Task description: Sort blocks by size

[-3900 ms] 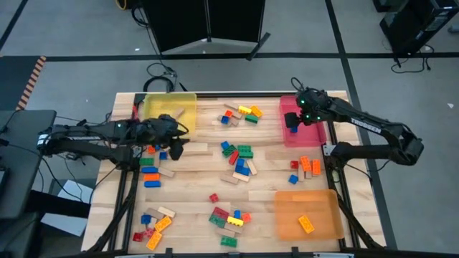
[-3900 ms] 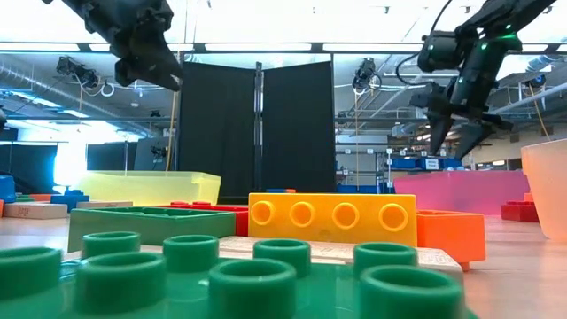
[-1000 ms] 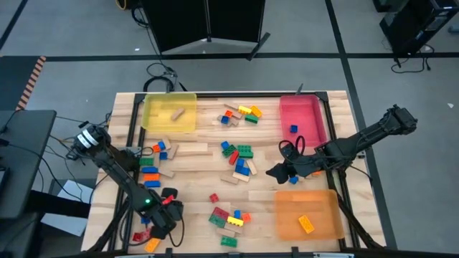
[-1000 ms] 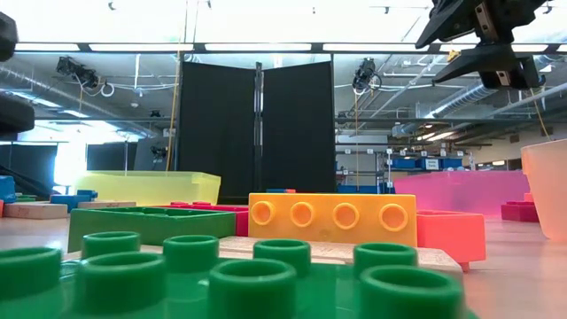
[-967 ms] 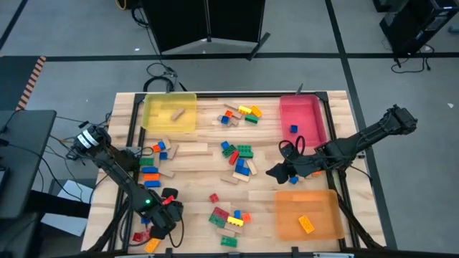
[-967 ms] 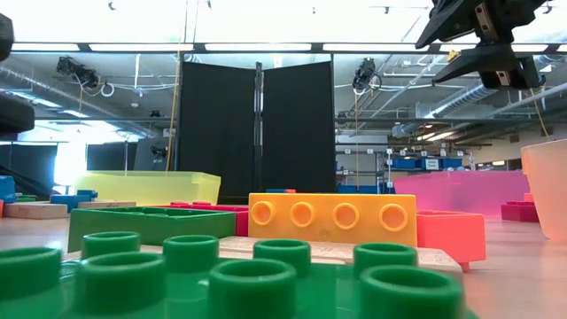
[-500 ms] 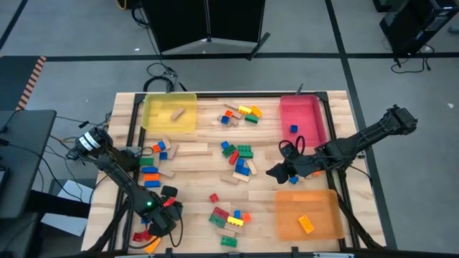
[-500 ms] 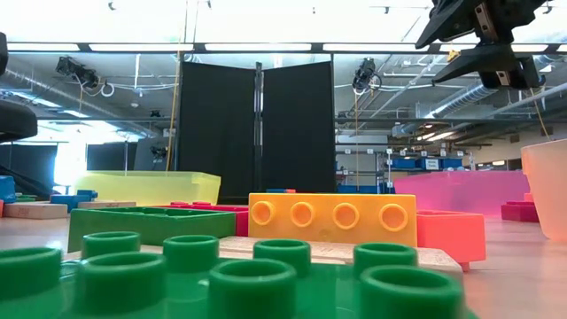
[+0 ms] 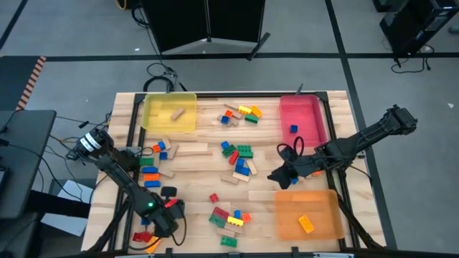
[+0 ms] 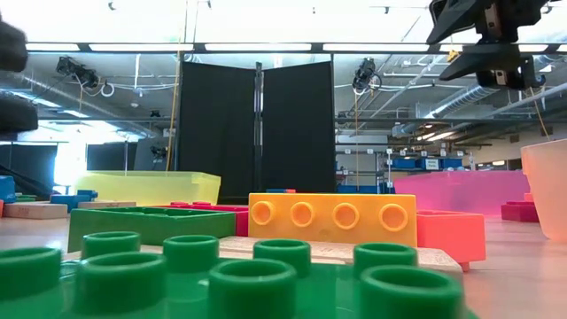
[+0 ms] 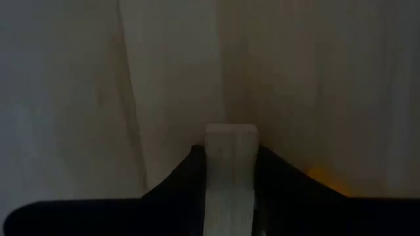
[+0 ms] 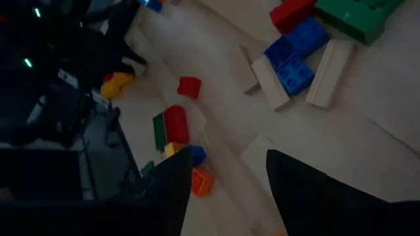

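the left gripper (image 11: pixel 230 172) is down at the table's (image 9: pixel 193 172) front left corner, its two fingers (image 11: pixel 187 180) pressed on either side of a tan wooden block (image 11: pixel 230 160). the block's long axis runs straight out between the fingers, its square end pointing forward past the tips. the right gripper (image 12: pixel 226 180) hovers with fingers apart, empty, above the table behind the orange tray (image 9: pixel 337 218), near scattered blocks (image 9: pixel 238 159)

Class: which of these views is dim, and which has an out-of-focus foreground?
Both wrist views are dim: the left wrist shows only a wooden block between dark fingers; the right wrist is murky. In the low view, the nearest green brick is blurred; ceiling lights glare.
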Available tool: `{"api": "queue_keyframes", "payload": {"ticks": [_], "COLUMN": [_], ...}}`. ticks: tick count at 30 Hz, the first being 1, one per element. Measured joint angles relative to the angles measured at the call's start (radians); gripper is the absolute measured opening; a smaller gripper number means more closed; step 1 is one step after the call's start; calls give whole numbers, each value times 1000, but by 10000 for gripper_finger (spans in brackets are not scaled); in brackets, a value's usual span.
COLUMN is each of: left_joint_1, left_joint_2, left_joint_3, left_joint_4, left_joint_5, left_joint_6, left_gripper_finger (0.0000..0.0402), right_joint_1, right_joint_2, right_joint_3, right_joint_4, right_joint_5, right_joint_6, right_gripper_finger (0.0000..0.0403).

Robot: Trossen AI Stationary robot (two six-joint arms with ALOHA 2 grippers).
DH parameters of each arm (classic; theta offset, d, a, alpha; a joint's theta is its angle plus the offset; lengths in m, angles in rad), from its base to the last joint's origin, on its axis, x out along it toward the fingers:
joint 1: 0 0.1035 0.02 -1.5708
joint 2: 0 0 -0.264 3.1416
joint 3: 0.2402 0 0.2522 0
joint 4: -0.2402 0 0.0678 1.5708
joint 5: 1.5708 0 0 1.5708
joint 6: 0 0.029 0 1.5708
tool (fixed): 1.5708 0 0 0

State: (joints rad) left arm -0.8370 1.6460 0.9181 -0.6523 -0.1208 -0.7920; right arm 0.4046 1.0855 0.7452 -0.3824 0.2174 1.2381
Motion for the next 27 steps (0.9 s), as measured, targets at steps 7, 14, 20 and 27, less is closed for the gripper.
{"api": "queue_keyframes", "payload": {"ticks": [7, 14, 20, 27], "left_joint_1": [44, 181, 365, 668], "left_joint_2": [-1, -2, -3, -21], "left_joint_3": [89, 237, 351, 371], "left_joint_4": [-9, -106, -289, -429], "left_joint_5": [-110, -184, -168, -123], "left_joint_6": [-175, -186, -175, 118], "left_gripper_finger": [114, 103, 103, 103], "right_joint_1": [0, 0, 0, -2], "right_joint_2": [0, 0, 0, 0], "right_joint_3": [0, 0, 0, 0], "right_joint_4": [0, 0, 0, 0], "right_joint_5": [-59, -133, -141, -141], "right_joint_6": [-94, -163, -194, -195], "right_gripper_finger": [209, 209, 209, 209]}}
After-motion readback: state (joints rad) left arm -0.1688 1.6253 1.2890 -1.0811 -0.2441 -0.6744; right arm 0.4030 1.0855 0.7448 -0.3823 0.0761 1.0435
